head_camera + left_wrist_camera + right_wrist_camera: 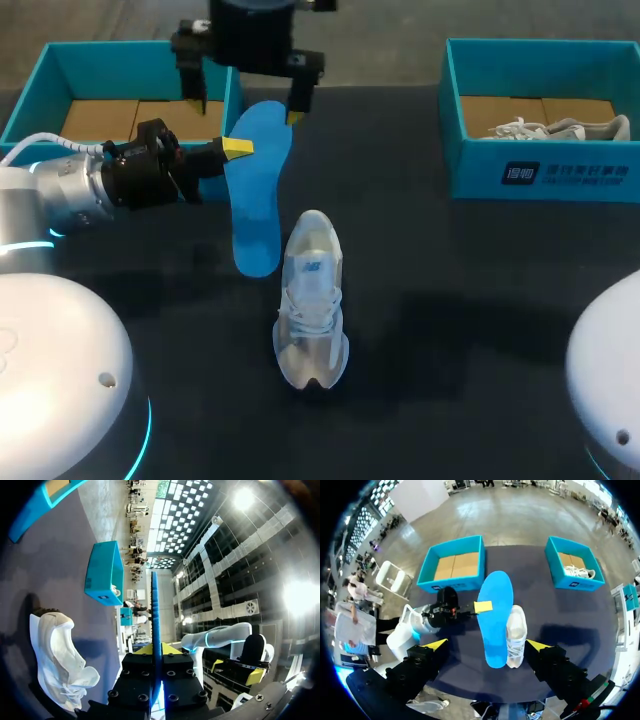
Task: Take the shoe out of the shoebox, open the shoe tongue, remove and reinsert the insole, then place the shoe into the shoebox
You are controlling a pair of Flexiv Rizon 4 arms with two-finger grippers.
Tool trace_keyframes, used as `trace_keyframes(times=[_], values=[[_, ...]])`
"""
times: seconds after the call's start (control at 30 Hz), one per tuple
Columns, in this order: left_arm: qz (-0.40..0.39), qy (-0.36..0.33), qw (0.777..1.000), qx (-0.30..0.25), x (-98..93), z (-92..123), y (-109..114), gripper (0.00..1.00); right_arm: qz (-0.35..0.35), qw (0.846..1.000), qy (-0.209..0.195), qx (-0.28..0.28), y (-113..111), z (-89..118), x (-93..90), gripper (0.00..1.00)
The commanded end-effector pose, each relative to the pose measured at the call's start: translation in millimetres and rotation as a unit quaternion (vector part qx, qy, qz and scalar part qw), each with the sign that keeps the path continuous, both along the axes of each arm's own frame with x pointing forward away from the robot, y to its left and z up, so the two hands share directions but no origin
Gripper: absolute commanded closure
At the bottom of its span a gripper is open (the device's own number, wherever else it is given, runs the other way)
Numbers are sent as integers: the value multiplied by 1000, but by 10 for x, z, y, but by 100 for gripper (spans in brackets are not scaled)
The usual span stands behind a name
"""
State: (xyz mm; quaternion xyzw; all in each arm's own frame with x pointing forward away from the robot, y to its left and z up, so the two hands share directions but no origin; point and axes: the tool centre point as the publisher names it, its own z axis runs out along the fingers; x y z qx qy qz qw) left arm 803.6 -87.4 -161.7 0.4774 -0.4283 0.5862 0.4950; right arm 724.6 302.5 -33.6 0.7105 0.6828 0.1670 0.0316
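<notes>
A blue insole [255, 185] hangs in the air over the table, left of the white shoe [312, 300], which stands upright on the dark tabletop. My left gripper [237, 148] is shut on the insole's edge near its far end. In the left wrist view the insole [154, 620] shows edge-on between the fingers of the left gripper [156, 652], with the shoe [57, 655] beside it. My right gripper [245, 105] hangs high above the insole, open and empty. In the right wrist view the insole [495, 617] and the shoe [516, 635] lie far below my right gripper [486, 645].
A teal shoebox [60, 75] with a bare cardboard bottom stands at the back left, just behind my left arm. A second teal shoebox [540, 175] at the back right holds another white shoe [555, 128].
</notes>
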Motion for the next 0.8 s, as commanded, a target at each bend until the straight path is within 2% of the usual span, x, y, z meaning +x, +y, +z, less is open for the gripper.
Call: trace_keyframes(times=[0.03,0.1,0.13,0.2,0.23,0.3,0.43,0.67,0.8], values=[[2,0,1000,1,-17,3,-1,100,-19,981,4,191,-254,-29,-8,0],[2,0,1000,1,-17,3,-1,100,-18,981,5,193,-259,-29,-6,0],[2,0,1000,1,-17,3,-1,100,-12,975,10,220,-297,-40,8,0],[2,0,1000,1,-17,3,-1,100,-11,975,11,222,-301,-43,11,0],[2,0,1000,1,-17,3,-1,100,-4,969,14,247,-338,-74,25,0],[2,0,1000,1,-17,3,-1,100,-2,966,16,257,-348,-88,29,0],[2,0,1000,1,-17,3,-1,100,21,947,27,321,-416,-172,54,0],[2,0,1000,1,-17,3,-1,100,39,924,27,379,-461,-197,75,0],[2,0,1000,1,-17,3,-1,100,70,903,30,423,-473,-229,113,0]])
